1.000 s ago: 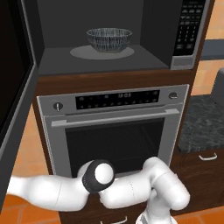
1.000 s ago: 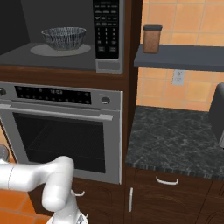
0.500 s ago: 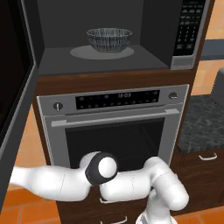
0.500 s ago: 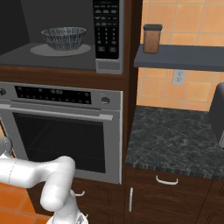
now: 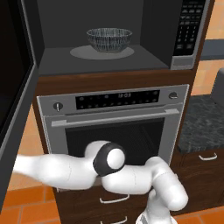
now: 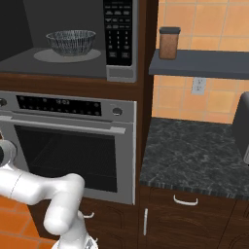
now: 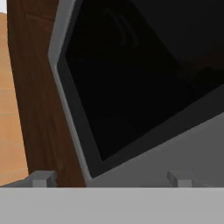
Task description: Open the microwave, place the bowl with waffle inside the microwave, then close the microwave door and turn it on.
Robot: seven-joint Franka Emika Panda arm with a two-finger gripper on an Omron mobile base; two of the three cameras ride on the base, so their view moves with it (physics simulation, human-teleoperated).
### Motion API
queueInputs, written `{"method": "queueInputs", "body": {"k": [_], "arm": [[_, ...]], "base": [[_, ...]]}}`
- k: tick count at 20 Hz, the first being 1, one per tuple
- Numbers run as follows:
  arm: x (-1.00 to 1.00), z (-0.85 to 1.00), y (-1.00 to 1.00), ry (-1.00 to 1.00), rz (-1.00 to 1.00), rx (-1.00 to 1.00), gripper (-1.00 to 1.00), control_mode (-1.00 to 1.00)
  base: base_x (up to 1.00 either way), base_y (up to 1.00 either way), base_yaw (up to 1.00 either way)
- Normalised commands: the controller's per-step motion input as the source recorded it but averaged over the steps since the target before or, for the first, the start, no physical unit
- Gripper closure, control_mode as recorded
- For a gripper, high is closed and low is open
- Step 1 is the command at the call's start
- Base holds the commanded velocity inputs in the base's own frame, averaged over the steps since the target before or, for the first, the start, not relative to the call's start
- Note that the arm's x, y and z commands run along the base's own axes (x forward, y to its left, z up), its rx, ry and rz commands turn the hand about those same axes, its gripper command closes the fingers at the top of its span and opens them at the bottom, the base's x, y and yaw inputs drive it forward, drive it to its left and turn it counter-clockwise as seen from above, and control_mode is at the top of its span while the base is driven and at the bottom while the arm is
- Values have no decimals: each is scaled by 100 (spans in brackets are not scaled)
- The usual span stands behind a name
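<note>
The gripper (image 7: pixel 111 178) is spread wide and holds nothing, facing the black glass of the microwave door (image 7: pixel 131 78), which stands swung open. The bowl (image 5: pixel 109 39) sits inside the microwave (image 5: pixel 105 59); its contents are unclear.

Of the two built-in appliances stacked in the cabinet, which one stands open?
The upper one, the microwave: its door is swung out to the left and the bowl sits in the exposed cavity. The oven below, with the bar handle, is shut.
</note>
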Motion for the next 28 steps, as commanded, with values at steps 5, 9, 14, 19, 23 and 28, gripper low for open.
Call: {"method": "queueInputs", "body": {"k": [5,9,14,19,23,28], "arm": [[0,29,-58,0,0,9,-100,-100],[0,21,-41,0,0,6,-100,-100],[0,12,-40,0,0,7,-100,-100],[1,2,-49,0,0,6,-100,-100],[0,0,-49,-1,4,3,-100,-100],[0,0,-33,-1,5,0,-100,-100]], "base": [[0,0,0],[0,0,0],[0,0,0],[0,0,0],[0,0,0],[0,0,0]]}}
